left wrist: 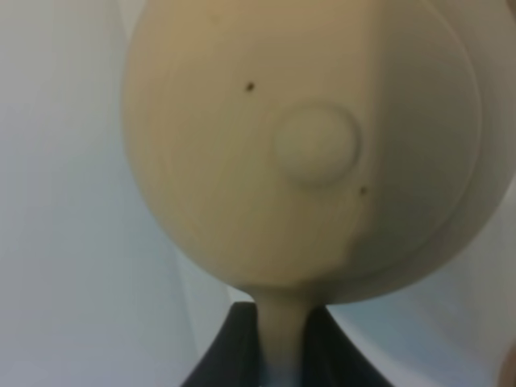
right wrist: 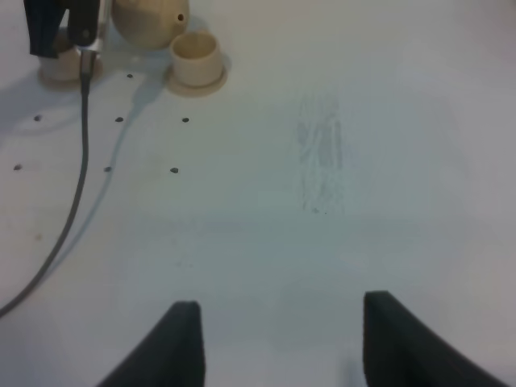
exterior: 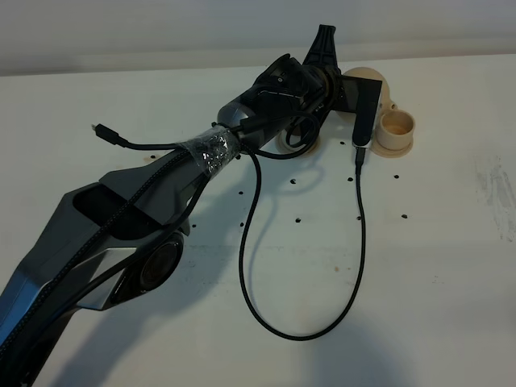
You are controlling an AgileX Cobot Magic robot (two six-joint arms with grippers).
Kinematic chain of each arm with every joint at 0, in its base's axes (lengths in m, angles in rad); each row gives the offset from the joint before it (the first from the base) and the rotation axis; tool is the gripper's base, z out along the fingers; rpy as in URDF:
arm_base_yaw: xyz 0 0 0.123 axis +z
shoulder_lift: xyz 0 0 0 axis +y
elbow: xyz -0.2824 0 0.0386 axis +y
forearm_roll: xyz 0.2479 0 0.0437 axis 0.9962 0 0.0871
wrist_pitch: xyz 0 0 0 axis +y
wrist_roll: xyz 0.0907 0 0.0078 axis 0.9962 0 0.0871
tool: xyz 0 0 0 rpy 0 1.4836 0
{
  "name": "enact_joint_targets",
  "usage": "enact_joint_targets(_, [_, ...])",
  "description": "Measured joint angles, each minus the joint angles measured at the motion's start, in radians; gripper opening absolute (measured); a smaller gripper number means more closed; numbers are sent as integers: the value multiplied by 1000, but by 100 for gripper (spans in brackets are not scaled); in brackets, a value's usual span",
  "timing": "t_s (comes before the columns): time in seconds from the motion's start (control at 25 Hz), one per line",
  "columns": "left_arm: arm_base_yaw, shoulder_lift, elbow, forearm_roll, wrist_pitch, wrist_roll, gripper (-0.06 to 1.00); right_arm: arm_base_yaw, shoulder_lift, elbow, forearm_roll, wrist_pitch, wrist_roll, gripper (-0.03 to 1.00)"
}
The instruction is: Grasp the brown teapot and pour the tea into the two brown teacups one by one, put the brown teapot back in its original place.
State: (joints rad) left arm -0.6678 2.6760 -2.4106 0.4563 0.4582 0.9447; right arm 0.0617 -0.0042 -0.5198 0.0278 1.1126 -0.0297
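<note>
Item, right gripper (right wrist: pixel 278 343): two dark fingers spread wide apart, nothing between them, poised over bare white table (right wrist: pixel 322 258); just ahead of it a faint grey scuff (right wrist: pixel 322 157) on the surface; further ahead and off to the side, a black cable (right wrist: pixel 81 161) trailing across the table among several small dark dots (right wrist: pixel 118 119); beyond these, well apart from this gripper, a brown teacup (right wrist: pixel 195 50), upright on its small round saucer (right wrist: pixel 197 82), interior not readable; beside it a second teacup (right wrist: pixel 58 66) on its own saucer, largely hidden behind the black camera housing (right wrist: pixel 60 20) of the other arm; farthest, the brown teapot (right wrist: pixel 149 20), round and squat, its short spout turned toward the first teacup and sitting close over that cup's rim, any flow of tea not discernible; item, left gripper (left wrist: pixel 282 355): closed tight on the teapot's loop handle (left wrist: pixel 282 318), a dark finger on either side of it, the pot's body directly in front of the fingers with the lid and its round knob (left wrist: pixel 317 145) facing the wrist camera; whether the pot's base touches the table cannot be told
</note>
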Motion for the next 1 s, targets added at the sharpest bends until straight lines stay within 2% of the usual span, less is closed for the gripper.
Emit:
enact_joint_targets(0.6, [-8, 0, 0, 95, -26, -1, 8, 0, 0, 0, 0, 0, 0, 43])
enact_joint_targets(1.0, [-30, 0, 0, 191, -33, -26, 8, 0, 0, 0, 0, 0, 0, 43])
